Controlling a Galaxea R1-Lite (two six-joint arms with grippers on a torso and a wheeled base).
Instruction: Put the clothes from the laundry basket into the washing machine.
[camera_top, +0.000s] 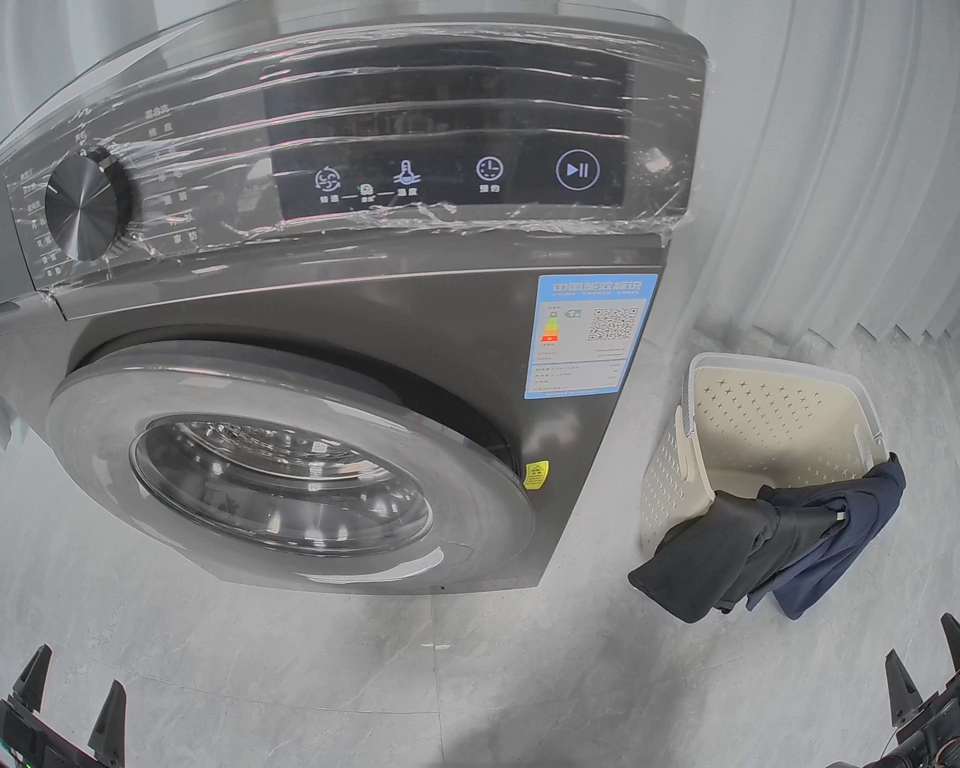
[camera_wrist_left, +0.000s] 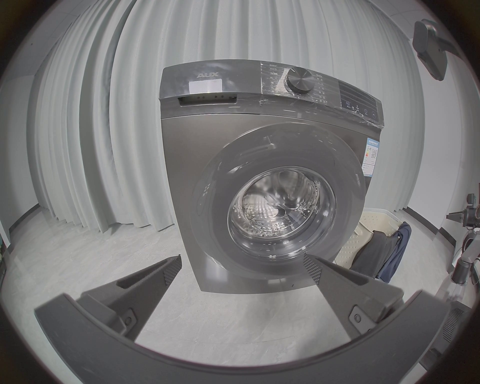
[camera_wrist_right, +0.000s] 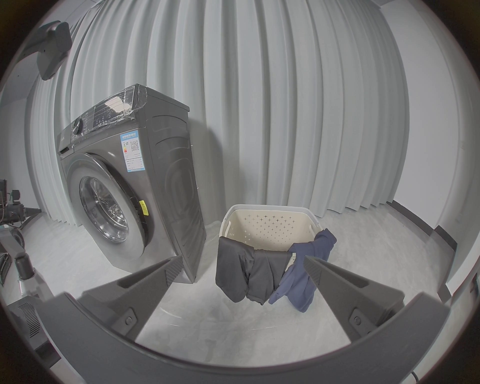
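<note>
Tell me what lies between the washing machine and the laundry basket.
Nothing but bare grey floor: in the head view a strip of it separates the washing machine from the laundry basket. The right wrist view shows the same gap.

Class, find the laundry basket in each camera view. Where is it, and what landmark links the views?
Head view: laundry basket on the floor, lower right, beside the washing machine.
Left wrist view: laundry basket peeking out past the washing machine's label-side corner.
Right wrist view: laundry basket straight ahead, beside the washing machine.
Shared landmark: the blue label on the washing machine's front.
</note>
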